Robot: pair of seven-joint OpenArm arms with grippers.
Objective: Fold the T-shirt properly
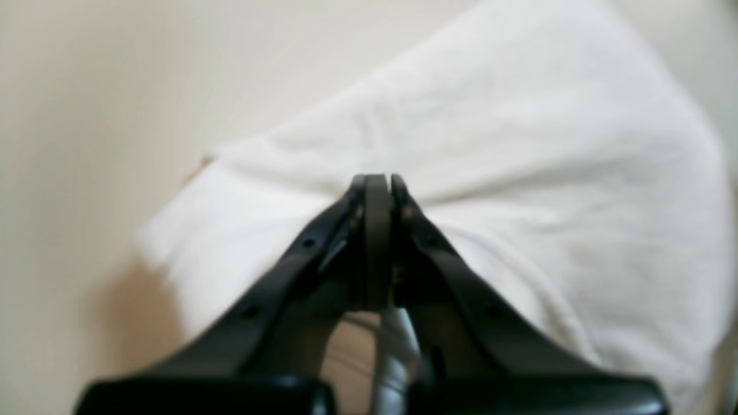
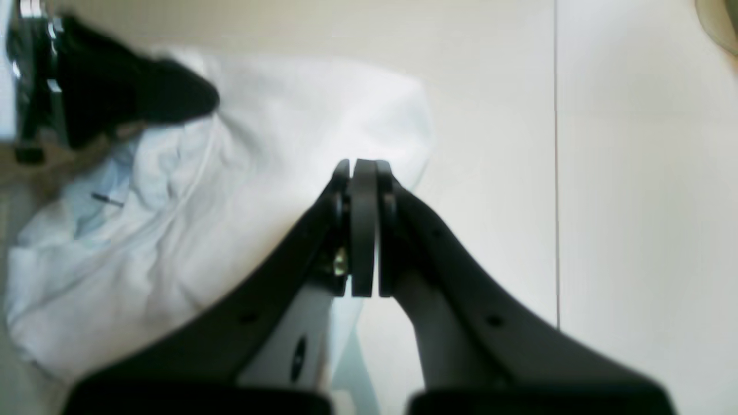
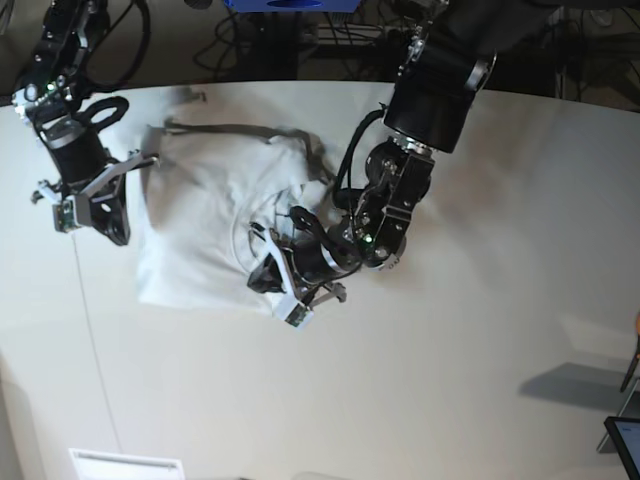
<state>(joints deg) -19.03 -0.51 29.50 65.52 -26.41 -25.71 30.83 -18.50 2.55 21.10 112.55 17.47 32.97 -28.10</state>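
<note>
The white T-shirt point(image 3: 195, 215) lies partly folded into a wrinkled block on the left half of the tabletop point(image 3: 470, 330). My left gripper point(image 3: 270, 268) is low at the block's right front corner. In the left wrist view the left gripper point(image 1: 377, 180) is shut, its tips above the T-shirt point(image 1: 519, 144), where creases spread outward. Shut as well, my right gripper point(image 3: 112, 222) hovers at the left edge of the cloth. In the right wrist view the right gripper point(image 2: 363, 164) is over the T-shirt's point(image 2: 242, 150) border, nothing between its pads.
In the right wrist view a thin seam point(image 2: 556, 173) runs across the table to the right of the right gripper. Cables point(image 3: 300, 40) crowd behind the table's far edge. A white label point(image 3: 125, 465) lies at the front left, and a dark object point(image 3: 625, 440) pokes in at the lower right.
</note>
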